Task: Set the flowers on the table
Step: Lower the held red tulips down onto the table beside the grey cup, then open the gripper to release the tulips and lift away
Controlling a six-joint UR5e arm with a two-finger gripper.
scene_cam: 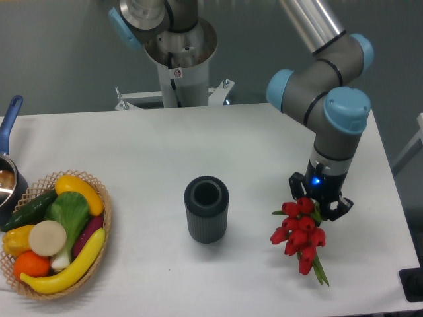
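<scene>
Red tulip heads mark the flowers (301,232), which hang or lie just below the pincer (320,202) at the right of the surface (264,145). The pincer points down at a slight tilt, its dark fingers to either side of the upper part of the bunch; the leaves and stems run out from under the blooms, away from the pincer toward the near edge. Whether the fingers clamp the bunch or have let go cannot be read from this view, since the blooms hide the gap between them. Whether the lower heads touch the surface is likewise unclear, though the pincer's fingers are well above the surface.

A dark ribbed vase (206,209) stands upright, well apart to the pincer's left, with nothing showing in its open mouth. The likely reason for the bunch's place is that it must lie clear of the vase on bare white surface, and the spot beneath the pincer offers that. Much farther left, at the surface's edge, a wicker basket (104,218) holds toy fruit and vegetables, and a pot (10,178) with a blue handle sits beyond it; neither bears on the task.

By judgement the placing is near its end: what is left is a lowering to the surface, a release, and a straight lift so the fingers do not drag the blooms.
</scene>
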